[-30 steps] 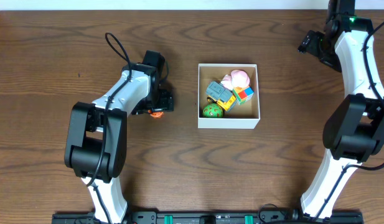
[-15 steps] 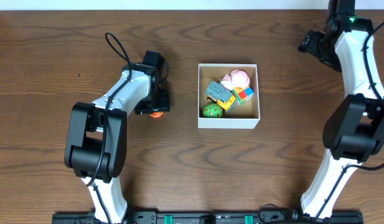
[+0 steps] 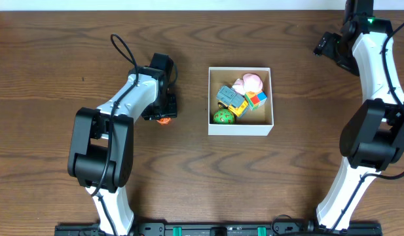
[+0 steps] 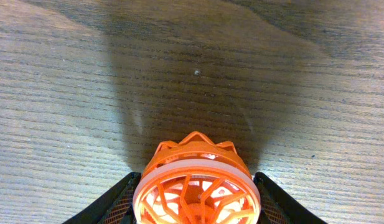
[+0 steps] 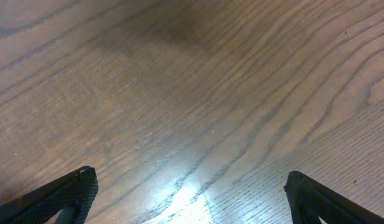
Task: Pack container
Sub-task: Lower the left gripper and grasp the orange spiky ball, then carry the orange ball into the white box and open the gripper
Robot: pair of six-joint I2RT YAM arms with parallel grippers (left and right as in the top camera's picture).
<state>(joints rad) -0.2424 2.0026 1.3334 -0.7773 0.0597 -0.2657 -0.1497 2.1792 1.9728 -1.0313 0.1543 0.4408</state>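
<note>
The container (image 3: 241,126), a square white-walled box with a brown inside, sits mid-table and holds several small toys: a pink one (image 3: 251,82), a green ball (image 3: 222,117) and coloured blocks (image 3: 256,99). Left of it, my left gripper (image 3: 164,117) is shut on an orange and white wheel-shaped toy (image 3: 164,120) at table level. In the left wrist view that toy (image 4: 196,186) fills the gap between the two black fingers (image 4: 120,202). My right gripper (image 5: 188,199) stands open over bare wood at the far right, with nothing between its fingers (image 5: 76,186).
The left arm (image 3: 126,98) reaches in from the lower left. The right arm (image 3: 375,78) rises along the right edge, its wrist (image 3: 332,44) near the back edge. Wooden table (image 3: 287,183) all around.
The left gripper has closed on the orange wheel toy, its fingers drawing in. The right arm has not moved.
</note>
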